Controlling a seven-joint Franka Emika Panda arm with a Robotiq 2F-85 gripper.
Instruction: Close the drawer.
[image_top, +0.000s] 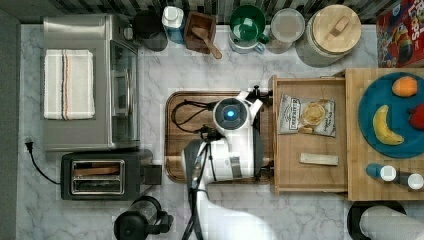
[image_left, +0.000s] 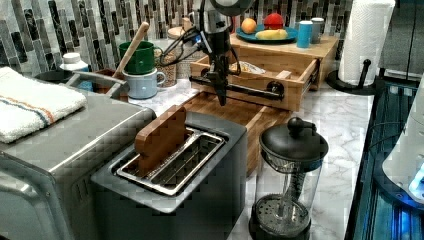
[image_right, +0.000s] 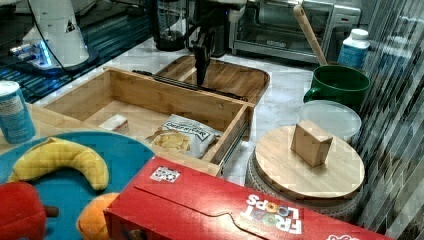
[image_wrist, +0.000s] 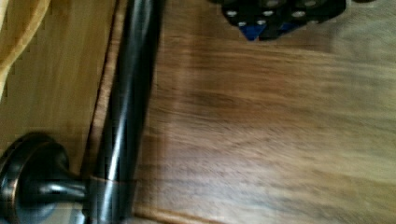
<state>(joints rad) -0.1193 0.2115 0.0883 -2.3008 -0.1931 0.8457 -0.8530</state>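
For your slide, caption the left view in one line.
Gripper poised at the handle of the open drawer.

Open light-wood drawer (image_top: 310, 172): dark metal handle bar (image_left: 240, 88) fronted; brown rounded wooden board (image_top: 176, 145) lay flat, unobstructed before it.

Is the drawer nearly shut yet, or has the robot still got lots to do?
Nothing is done yet: the drawer is pulled all the way out, with the chip bag showing inside. The gripper hangs right by the dark handle at the drawer's front. All the pushing in remains.
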